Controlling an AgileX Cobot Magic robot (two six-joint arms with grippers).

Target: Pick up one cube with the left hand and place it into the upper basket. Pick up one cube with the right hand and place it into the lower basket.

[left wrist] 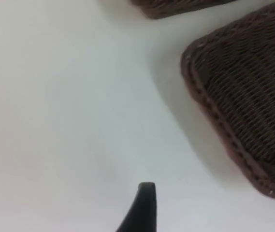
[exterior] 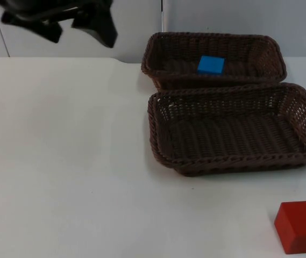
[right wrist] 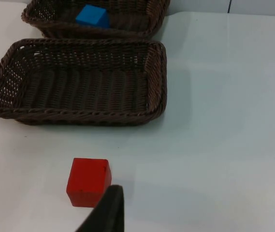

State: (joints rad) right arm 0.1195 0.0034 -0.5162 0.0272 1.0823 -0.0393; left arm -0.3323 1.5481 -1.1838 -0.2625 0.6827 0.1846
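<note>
On the desk (exterior: 61, 161): two brown wicker baskets are sitting side by side at the far right, rims touching, leaving the near side free for an arm to reach in.
Lower basket (exterior: 233, 129): it is lying open and holding nothing, so by my reading it is waiting for the right arm's cube.
Upper basket (exterior: 214, 59): it is holding the blue cube, which suggests the left arm's half is done.
Left end effector (exterior: 61, 24): it is hanging high over the desk's far left, well apart from both baskets, apparently waiting; its fingers are apart.
Right end effector (right wrist: 103, 212): it is hovering high above the desk, looking toward the baskets; its finger state I cannot tell.
Red cube (exterior: 300, 226): it is resting on the desk near the lower basket, not gripped.
Blue cube (exterior: 211, 65): it is lying flat on the upper basket's floor.
</note>
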